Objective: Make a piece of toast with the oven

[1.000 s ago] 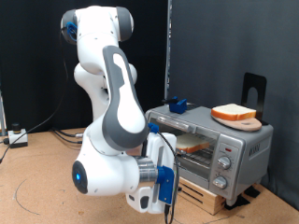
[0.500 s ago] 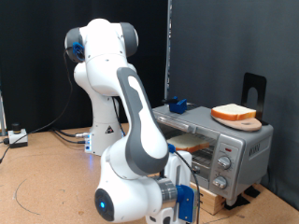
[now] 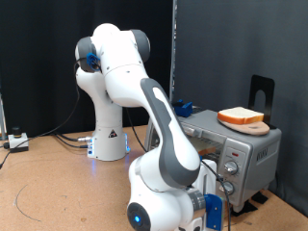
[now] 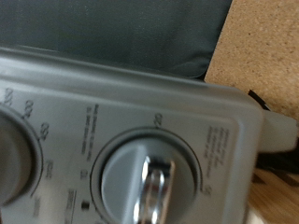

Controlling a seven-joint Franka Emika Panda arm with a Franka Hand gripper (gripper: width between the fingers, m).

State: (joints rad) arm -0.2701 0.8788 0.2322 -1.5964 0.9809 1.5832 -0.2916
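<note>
Arm swung rightward; gripper point(image 3: 214, 214) at oven point(image 3: 234, 146) knobs, opening unclear; "450" legible.

Desk point(image 3: 48, 183): flat brown wooden surface. Carries the white robot arm base point(image 3: 109, 146) and a slatted wooden pallet point(image 3: 236, 203) bearing the boxy silver-grey toaster oven point(image 3: 241, 149).

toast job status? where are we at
Done: the oven has its door closed; a slice sits inside, partly hidden by the arm. In hand: the hand is right at an oven knob in the wrist view, one finger across its face. Left: not clear that the knob is set.
</note>
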